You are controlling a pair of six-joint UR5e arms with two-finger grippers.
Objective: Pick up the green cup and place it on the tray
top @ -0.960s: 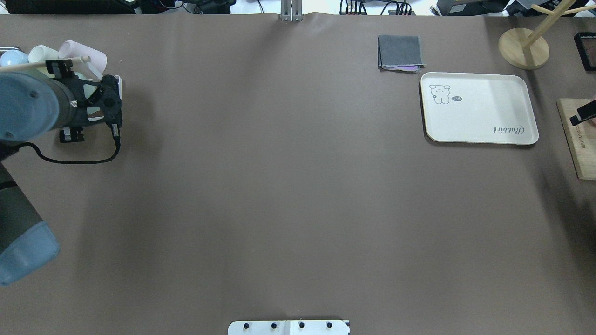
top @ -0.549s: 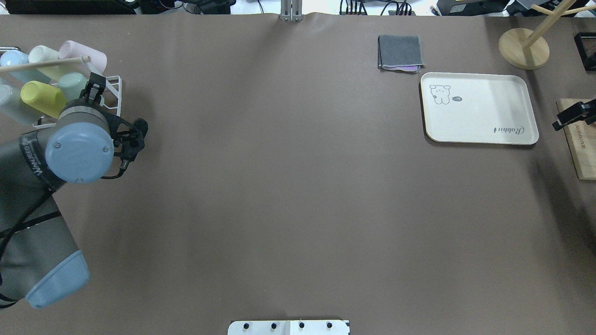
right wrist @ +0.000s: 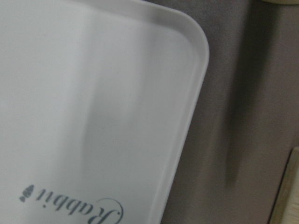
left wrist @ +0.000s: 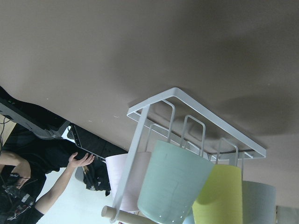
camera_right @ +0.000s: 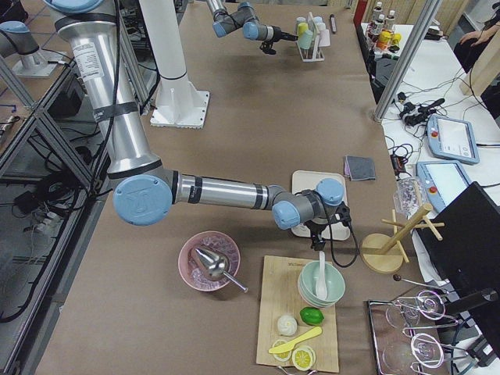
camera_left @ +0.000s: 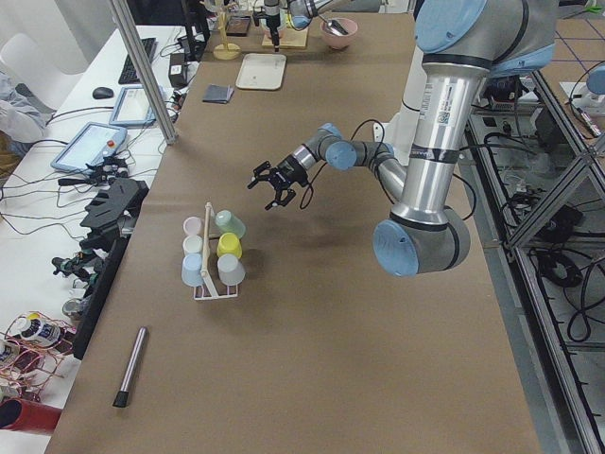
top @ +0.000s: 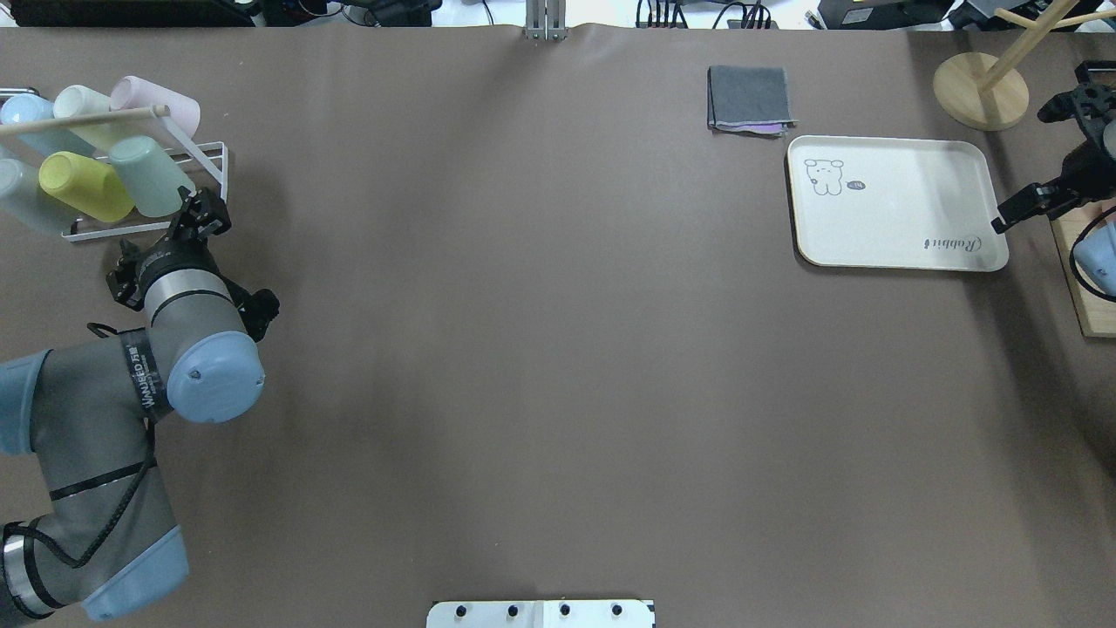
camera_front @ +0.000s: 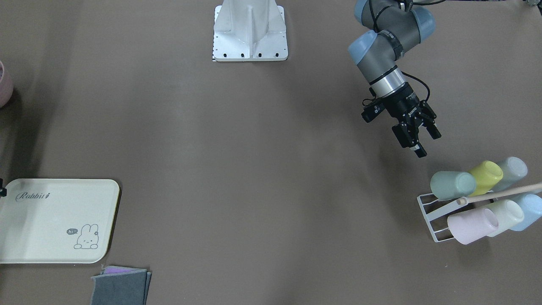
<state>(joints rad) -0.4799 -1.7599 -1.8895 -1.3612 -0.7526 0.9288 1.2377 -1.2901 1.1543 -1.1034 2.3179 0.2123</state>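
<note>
The green cup [top: 150, 176] sits upside down on a white wire rack [top: 209, 166] at the table's far left, beside a yellow-green cup [top: 83, 185]. It also shows in the front view [camera_front: 452, 185] and large in the left wrist view [left wrist: 173, 182]. My left gripper [camera_front: 427, 143] is open and empty, a short way from the rack on the robot's side, pointing at the green cup. The cream tray [top: 898, 202] lies empty at the far right. My right gripper [top: 1011, 214] hangs over the tray's right edge [right wrist: 187, 121]; I cannot tell whether it is open.
The rack also holds pink [camera_front: 470, 224], pale whitish-green [camera_front: 506, 215] and blue [camera_front: 527, 209] cups under a wooden rod. A folded grey cloth [top: 750, 98] lies beyond the tray. A wooden stand [top: 981, 87] and a cutting board [top: 1085, 279] sit at the right edge.
My left arm has swung round and its gripper has drawn back from the rack towards the robot. My right arm has come in from the right edge to the tray.
</note>
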